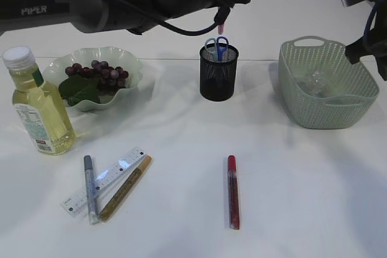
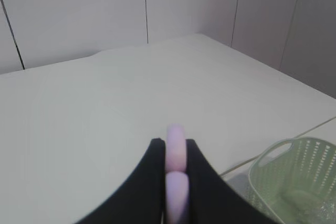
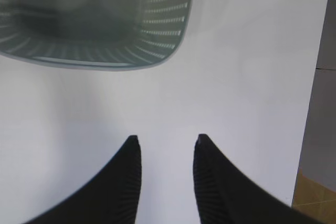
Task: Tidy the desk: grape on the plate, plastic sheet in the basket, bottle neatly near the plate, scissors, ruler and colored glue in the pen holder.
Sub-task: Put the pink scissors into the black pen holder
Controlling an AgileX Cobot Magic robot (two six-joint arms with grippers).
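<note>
I had the left end effector (image 1: 221, 21) clamped on a pink glue stick (image 1: 221, 27) above the pen holder (image 1: 218, 72) at upper center, and a slightly off release could've bounced it off the scissors (image 1: 216, 46).

Pink glue stick (image 2: 176, 174) above pen holder (image 1: 218, 72)

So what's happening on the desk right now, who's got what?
The left gripper is shut on a pink glue pen and holds it above the pen holder, where the scissors already stand. The right gripper is open and empty beside the basket, which holds the plastic sheet. The grapes lie on the plate, with the bottle beside it. The ruler and three more glue pens lie on the table.
</note>
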